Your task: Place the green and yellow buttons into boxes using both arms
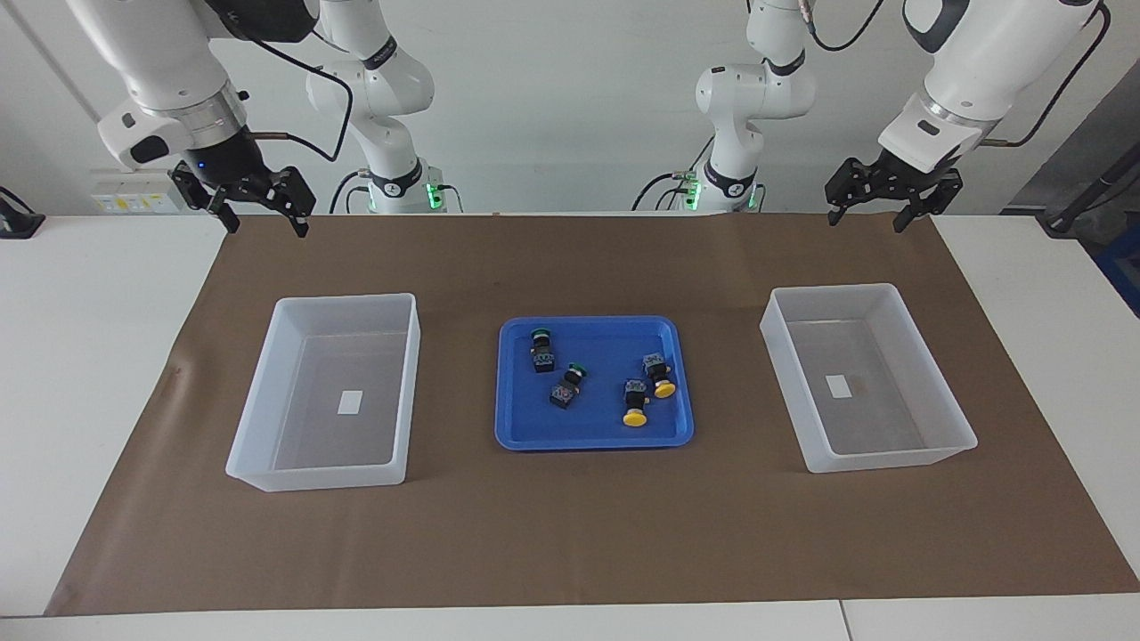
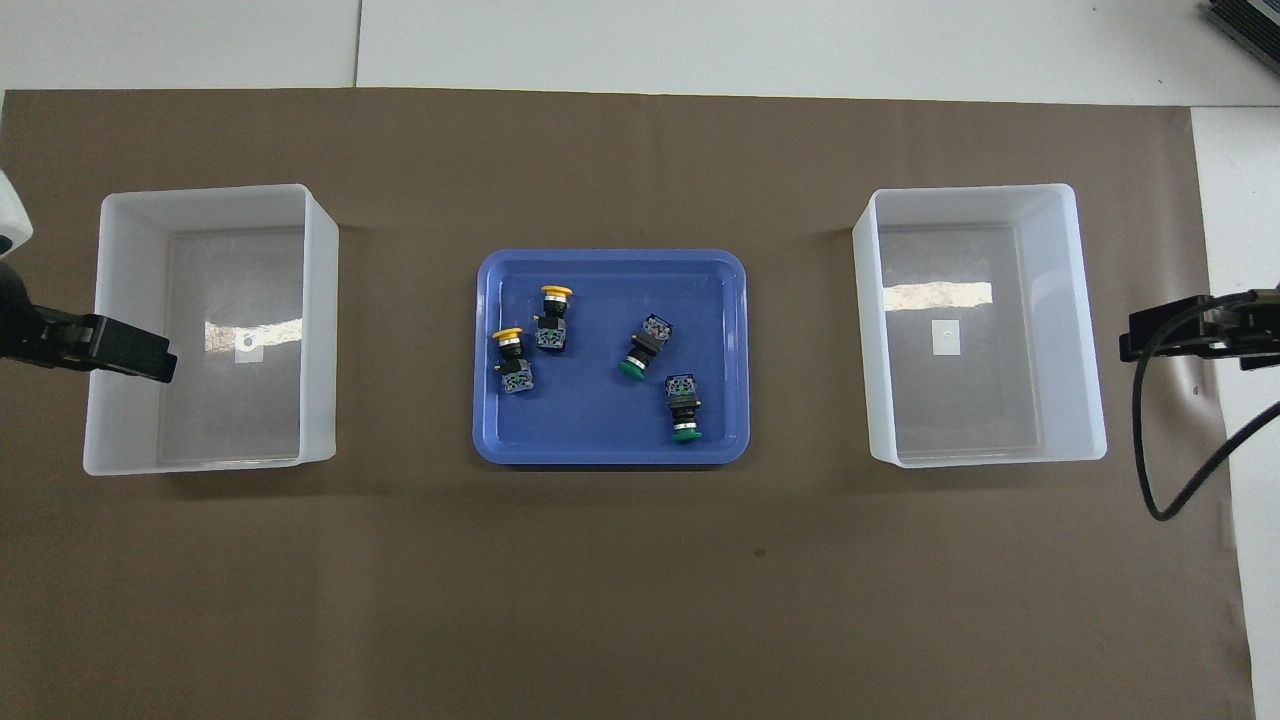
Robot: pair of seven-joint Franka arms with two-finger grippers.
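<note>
Two green buttons (image 1: 540, 347) (image 1: 568, 385) and two yellow buttons (image 1: 660, 376) (image 1: 634, 405) lie on their sides in the blue tray (image 1: 588, 442). In the overhead view the yellow ones (image 2: 553, 320) (image 2: 512, 362) lie toward the left arm's end and the green ones (image 2: 640, 356) (image 2: 684, 406) toward the right arm's end. One translucent box (image 1: 411, 383) stands at the right arm's end and the other (image 1: 784, 374) at the left arm's end, each holding only a small white label. My right gripper (image 1: 265, 224) and left gripper (image 1: 866, 223) hang open in the air over the brown mat's edge by the robots, with nothing held.
A brown paper mat (image 1: 570, 534) covers most of the white table, and the tray and both boxes (image 2: 320, 330) (image 2: 865, 330) stand in a row on it. A black cable (image 2: 1150, 470) loops down from the right arm beside its box.
</note>
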